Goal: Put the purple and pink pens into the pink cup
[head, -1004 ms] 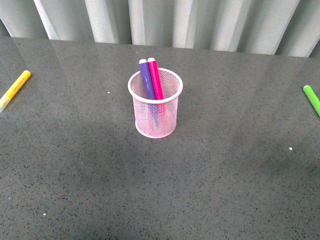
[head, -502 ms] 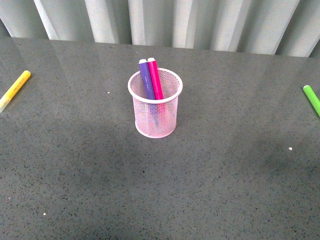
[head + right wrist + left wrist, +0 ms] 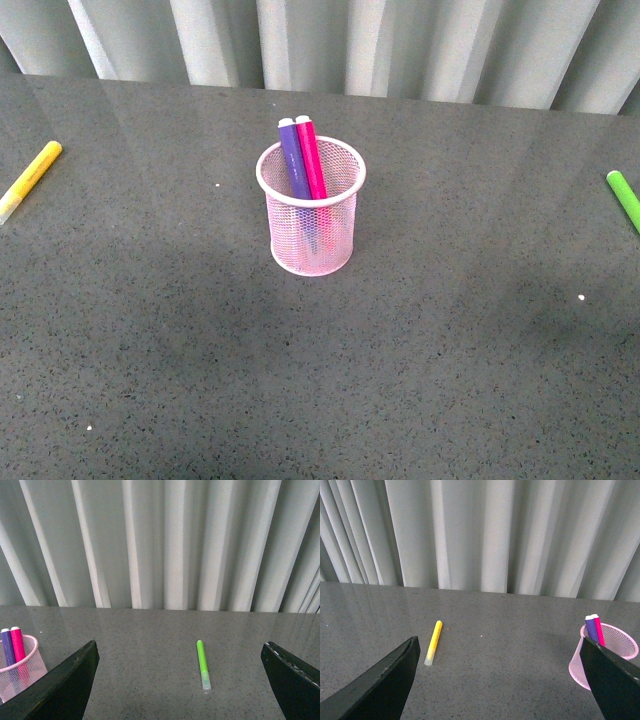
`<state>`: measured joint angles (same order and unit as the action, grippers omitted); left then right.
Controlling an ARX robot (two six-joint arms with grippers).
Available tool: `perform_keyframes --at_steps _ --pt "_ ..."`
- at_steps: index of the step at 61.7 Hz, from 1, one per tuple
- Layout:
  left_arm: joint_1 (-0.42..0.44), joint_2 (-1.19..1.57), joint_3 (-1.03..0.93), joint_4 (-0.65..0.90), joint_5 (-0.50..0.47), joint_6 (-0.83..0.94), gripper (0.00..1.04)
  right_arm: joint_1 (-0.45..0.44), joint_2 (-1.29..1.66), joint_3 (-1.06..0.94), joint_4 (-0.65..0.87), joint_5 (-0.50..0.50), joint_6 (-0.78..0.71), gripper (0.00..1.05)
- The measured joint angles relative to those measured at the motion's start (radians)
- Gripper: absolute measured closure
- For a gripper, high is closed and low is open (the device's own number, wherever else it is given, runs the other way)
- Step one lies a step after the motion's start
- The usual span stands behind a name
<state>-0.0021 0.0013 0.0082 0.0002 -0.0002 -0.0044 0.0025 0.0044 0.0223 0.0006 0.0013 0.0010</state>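
Note:
The pink mesh cup (image 3: 311, 225) stands upright in the middle of the grey table. The purple pen (image 3: 293, 158) and the pink pen (image 3: 311, 156) stand inside it side by side, leaning back, their tops above the rim. The cup with both pens also shows in the left wrist view (image 3: 605, 652) and in the right wrist view (image 3: 17, 667). Neither arm shows in the front view. My left gripper (image 3: 502, 680) is open and empty, away from the cup. My right gripper (image 3: 182, 680) is open and empty, also away from the cup.
A yellow marker (image 3: 30, 180) lies at the table's far left, also in the left wrist view (image 3: 433, 642). A green marker (image 3: 625, 200) lies at the far right edge, also in the right wrist view (image 3: 203, 665). A pale pleated curtain (image 3: 350, 45) hangs behind the table.

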Motion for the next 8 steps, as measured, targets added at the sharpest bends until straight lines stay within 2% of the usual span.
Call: perform_keyframes --at_steps 8 --pt "0.0 0.0 0.0 0.0 0.0 0.0 0.07 0.0 0.0 0.0 0.0 0.0 0.0 0.07"
